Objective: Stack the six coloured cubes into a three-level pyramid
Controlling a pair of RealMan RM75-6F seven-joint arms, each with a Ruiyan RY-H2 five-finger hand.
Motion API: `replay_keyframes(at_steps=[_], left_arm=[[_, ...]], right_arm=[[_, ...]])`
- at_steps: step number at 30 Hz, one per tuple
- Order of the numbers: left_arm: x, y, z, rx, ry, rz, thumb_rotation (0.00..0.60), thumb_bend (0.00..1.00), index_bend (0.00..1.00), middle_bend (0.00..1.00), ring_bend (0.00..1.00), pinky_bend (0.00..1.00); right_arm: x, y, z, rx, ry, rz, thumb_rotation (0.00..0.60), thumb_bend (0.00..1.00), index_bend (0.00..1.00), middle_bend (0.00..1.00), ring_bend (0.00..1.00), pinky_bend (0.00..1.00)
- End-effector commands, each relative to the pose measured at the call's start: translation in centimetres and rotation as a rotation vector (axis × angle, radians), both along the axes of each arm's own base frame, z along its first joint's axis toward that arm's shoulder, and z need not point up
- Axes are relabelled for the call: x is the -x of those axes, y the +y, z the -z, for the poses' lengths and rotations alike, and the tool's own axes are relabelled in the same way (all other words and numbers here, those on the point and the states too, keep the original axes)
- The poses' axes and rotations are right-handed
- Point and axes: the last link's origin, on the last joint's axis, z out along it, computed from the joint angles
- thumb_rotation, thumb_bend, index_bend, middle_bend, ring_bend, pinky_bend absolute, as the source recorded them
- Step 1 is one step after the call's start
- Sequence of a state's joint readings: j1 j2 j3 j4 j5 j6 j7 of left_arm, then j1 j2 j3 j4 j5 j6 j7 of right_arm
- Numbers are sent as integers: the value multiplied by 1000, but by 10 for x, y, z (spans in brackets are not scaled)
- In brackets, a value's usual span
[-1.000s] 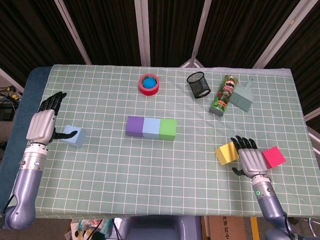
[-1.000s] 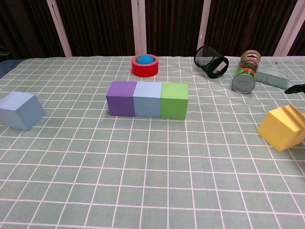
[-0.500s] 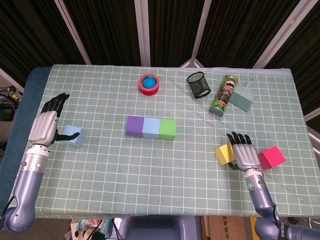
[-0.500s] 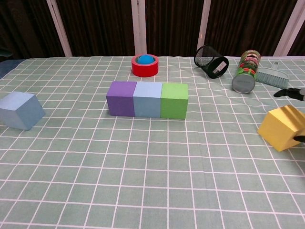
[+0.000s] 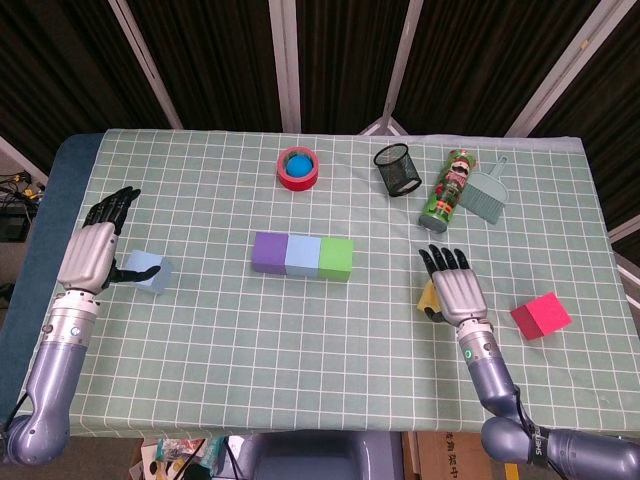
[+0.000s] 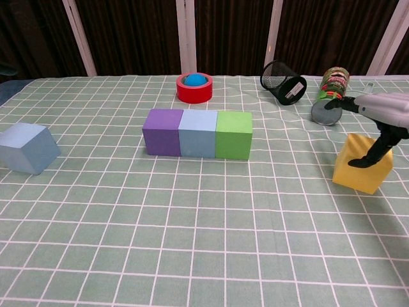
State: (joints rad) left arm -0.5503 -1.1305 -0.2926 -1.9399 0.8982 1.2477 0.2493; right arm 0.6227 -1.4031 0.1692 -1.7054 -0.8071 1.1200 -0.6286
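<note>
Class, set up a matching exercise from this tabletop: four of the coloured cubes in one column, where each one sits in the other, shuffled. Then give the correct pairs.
Things
1. yellow cube
2. purple cube
3. green cube
4. red cube

Places
A. left end of the row of three
B. alone near the table's right edge
C. under the right hand
D. right end of the row of three

Pairs: 1-C, 2-A, 3-D, 4-B
</note>
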Motion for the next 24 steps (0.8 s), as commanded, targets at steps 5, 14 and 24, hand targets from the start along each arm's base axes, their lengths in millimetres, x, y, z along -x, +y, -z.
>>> replay_keyframes(at_steps=[5, 14, 24], left_arm=[[0, 0, 3, 13, 3, 1, 600, 99, 0, 21, 0, 0], [-1, -1, 3, 14, -2, 2, 600, 99, 0, 21, 0, 0], [-1, -2, 5, 23, -6, 1, 600, 100, 0, 23, 0, 0]], right_arm=[[9, 12, -4, -28, -96, 162, 600, 266, 0, 41, 7, 0], [13, 11, -7, 10, -106, 202, 600, 266, 0, 190, 81, 0], [16, 11, -3, 47, -136, 245, 600, 266, 0, 319, 193, 0]])
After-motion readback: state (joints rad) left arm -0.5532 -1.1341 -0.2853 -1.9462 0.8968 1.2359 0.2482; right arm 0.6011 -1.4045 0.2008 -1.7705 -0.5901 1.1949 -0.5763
